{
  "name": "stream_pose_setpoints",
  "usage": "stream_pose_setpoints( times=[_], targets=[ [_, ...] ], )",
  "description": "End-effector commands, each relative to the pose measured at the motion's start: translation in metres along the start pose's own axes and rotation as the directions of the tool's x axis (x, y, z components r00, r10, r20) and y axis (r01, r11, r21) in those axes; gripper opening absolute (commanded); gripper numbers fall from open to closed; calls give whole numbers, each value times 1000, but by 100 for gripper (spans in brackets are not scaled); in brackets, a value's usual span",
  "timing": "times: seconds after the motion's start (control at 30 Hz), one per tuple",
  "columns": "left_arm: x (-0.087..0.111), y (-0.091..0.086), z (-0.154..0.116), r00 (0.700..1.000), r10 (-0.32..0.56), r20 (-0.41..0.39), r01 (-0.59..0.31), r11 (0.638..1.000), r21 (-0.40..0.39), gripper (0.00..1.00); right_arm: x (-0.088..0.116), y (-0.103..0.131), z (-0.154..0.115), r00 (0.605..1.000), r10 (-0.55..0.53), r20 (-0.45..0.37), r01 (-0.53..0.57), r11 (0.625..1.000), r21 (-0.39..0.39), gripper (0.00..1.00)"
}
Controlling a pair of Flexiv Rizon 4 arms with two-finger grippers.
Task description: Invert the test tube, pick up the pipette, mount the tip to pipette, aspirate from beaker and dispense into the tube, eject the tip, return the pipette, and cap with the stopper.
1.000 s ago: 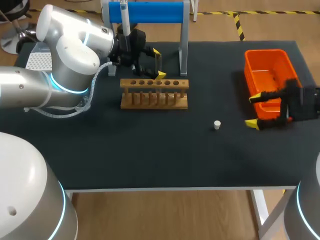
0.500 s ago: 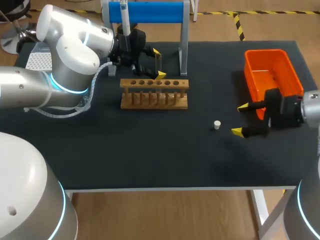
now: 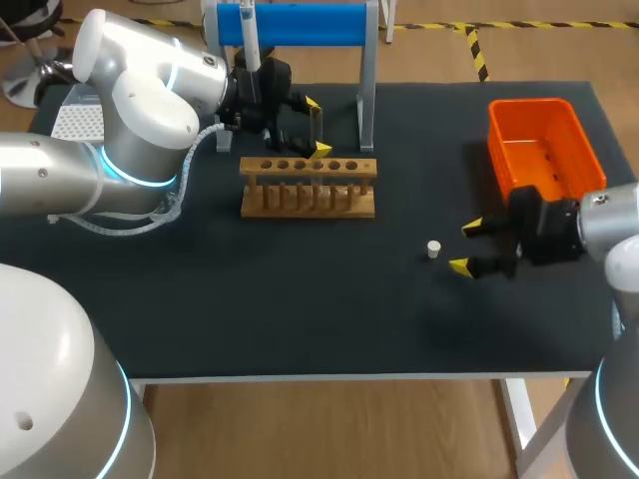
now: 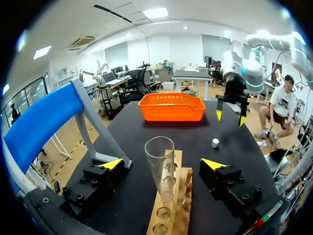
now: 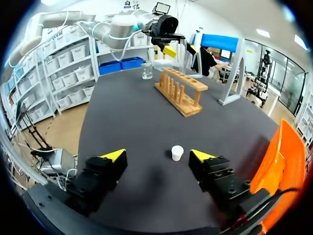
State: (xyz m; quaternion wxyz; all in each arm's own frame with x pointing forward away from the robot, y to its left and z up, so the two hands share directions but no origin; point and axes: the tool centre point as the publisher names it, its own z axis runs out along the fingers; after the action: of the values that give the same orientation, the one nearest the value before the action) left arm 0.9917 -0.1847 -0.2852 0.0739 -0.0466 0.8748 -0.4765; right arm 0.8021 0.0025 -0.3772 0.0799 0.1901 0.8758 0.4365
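Test tube (image 4: 160,164): clear glass, upright, mouth up, seated in wooden rack (image 3: 308,187) at the table's back left. Left gripper (image 3: 317,127) straddles it, fingers wide apart, neither touching the glass. Blue stand (image 3: 300,22) sits behind the rack, white pipette (image 3: 251,45) hanging on it. Right of the rack, small white stopper (image 3: 433,249) sits alone on black table (image 3: 300,299). Right gripper (image 3: 465,247) is just beside it, fingers spread, stopper in front of the gap, untouched. Orange basket (image 3: 539,140) sits behind the right arm. Only the right wrist view shows the beaker (image 5: 146,71), near the rack's far end. Only the left wrist view shows the tube's open mouth.
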Motion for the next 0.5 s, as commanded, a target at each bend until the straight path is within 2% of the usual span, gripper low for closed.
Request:
stream_pose_setpoints(
  times=[0.03, 0.1, 0.17, 0.3, 0.4, 0.5],
  targets=[
    [0, 0, 0, 1000, -1, 2, 1, 1000, -2, 100, -4, -1, 10, 1000, 5, 2, -5, 1000, 7, 61],
    [0, 0, 0, 1000, -1, 2, 1, 1000, -2, 100, -5, -2, 12, 1000, 8, 2, -8, 1000, 10, 71],
    [0, 0, 0, 1000, -1, 2, 1, 1000, -2, 100, -6, -3, 15, 1000, 8, 2, -8, 1000, 14, 72],
    [0, 0, 0, 1000, -1, 2, 1, 1000, -2, 100, -8, -4, 20, 1000, 10, 0, -10, 1000, 22, 72],
    [0, 0, 0, 1000, -1, 2, 1, 1000, -2, 100, -10, -5, 24, 1000, 12, -2, -12, 1000, 27, 65],
    [0, 0, 0, 1000, -1, 2, 1, 1000, -2, 100, -12, -6, 28, 1000, 15, 0, -15, 999, 32, 67]
  ],
)
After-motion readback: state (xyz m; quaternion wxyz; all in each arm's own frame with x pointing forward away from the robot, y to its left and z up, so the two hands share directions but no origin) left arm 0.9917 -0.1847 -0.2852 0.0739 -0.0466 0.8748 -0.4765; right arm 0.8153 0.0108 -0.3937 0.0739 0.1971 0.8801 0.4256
